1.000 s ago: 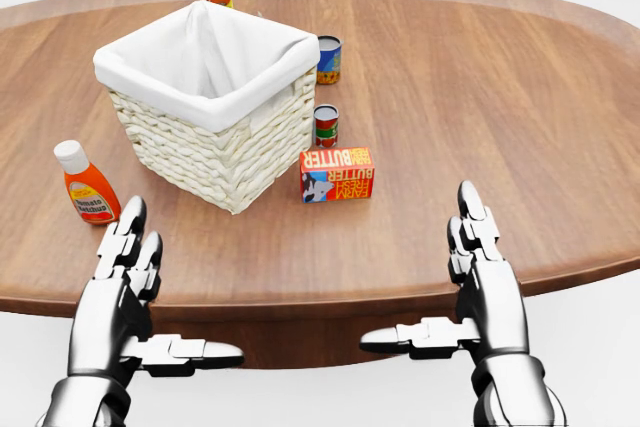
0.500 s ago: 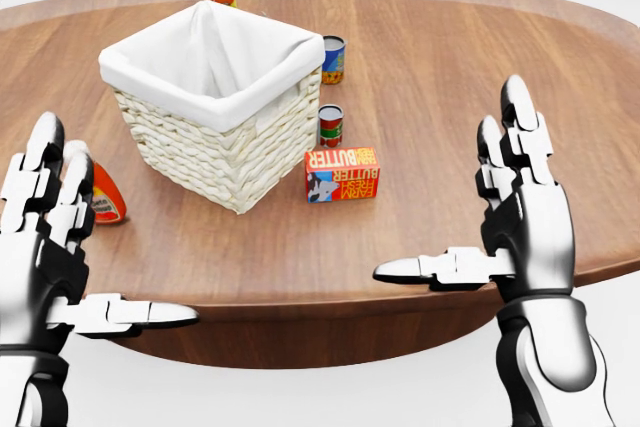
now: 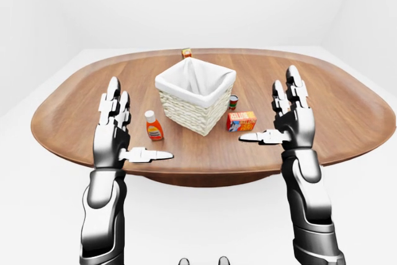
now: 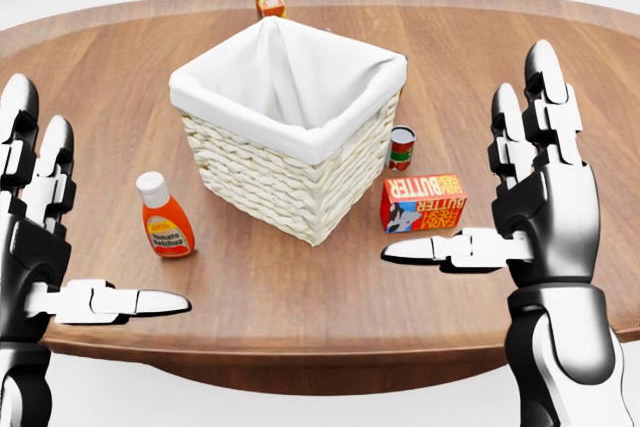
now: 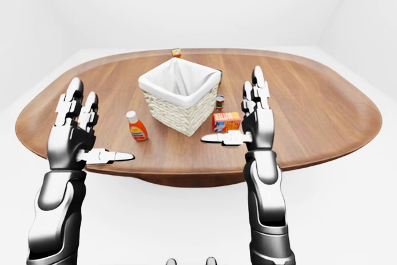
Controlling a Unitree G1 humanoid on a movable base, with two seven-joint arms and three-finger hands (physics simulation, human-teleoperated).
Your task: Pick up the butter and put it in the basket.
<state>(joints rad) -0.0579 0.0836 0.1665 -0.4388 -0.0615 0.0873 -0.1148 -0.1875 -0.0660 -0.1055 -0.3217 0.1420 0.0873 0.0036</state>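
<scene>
Head view: left robot hand (image 4: 40,247) & right robot hand (image 4: 535,212) both spread open, holding nothing. Basket (image 4: 290,117) w/ white liner looked empty. Butter (image 4: 424,202) lay on tabletop (image 4: 120,77), just right of basket.

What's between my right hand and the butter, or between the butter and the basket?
Nothing visible blocks either path. The right hand is open, its thumb tip just below the butter in the head view. Bare table separates butter from basket; the small can stands above that gap.

Red butter (image 4: 424,203), cream woven basket (image 4: 290,122), white-lined.
</scene>
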